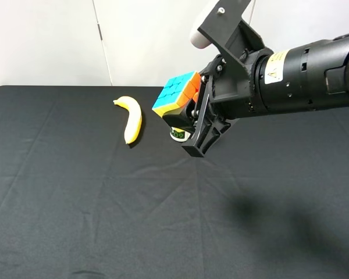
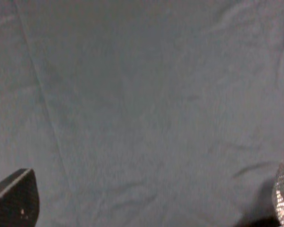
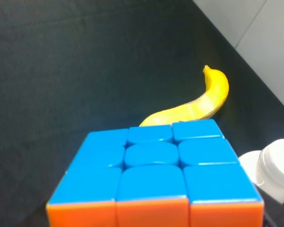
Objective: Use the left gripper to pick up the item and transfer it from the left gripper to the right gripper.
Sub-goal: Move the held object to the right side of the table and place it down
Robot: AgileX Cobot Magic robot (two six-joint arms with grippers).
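- Bottle (image 1: 178,135): a small white one with a green-printed label stands on the black cloth (image 1: 75,203). Its cap is on, and what it holds cannot be told.
- Puzzle cube (image 1: 175,95): a 3x3 held up off the cloth, tilted, between the fingers of the right gripper (image 1: 192,119), which is clamped on it. In the exterior high view it shows a blue face, an orange face toward the arm, and a thin strip of yellow along its lower edge. It sits in front of and above the bottle, hiding most of it.
- Banana (image 1: 131,119): it lies on the cloth beside the cube, well apart from the gripper and touching nothing else.
- Right wrist view: the puzzle cube (image 3: 156,165) fills the foreground with its blue face and an orange row. Beyond it lie the banana (image 3: 194,106) and the bottle's white cap (image 3: 276,166). Only dark bits of the fingers show here.
- Left wrist view: only wrinkled cloth (image 2: 142,94) and, at the frame's two lower corners, the tips of the left gripper (image 2: 149,201). They are spread wide with nothing between them.
- The exterior high view does not show the left arm at all.
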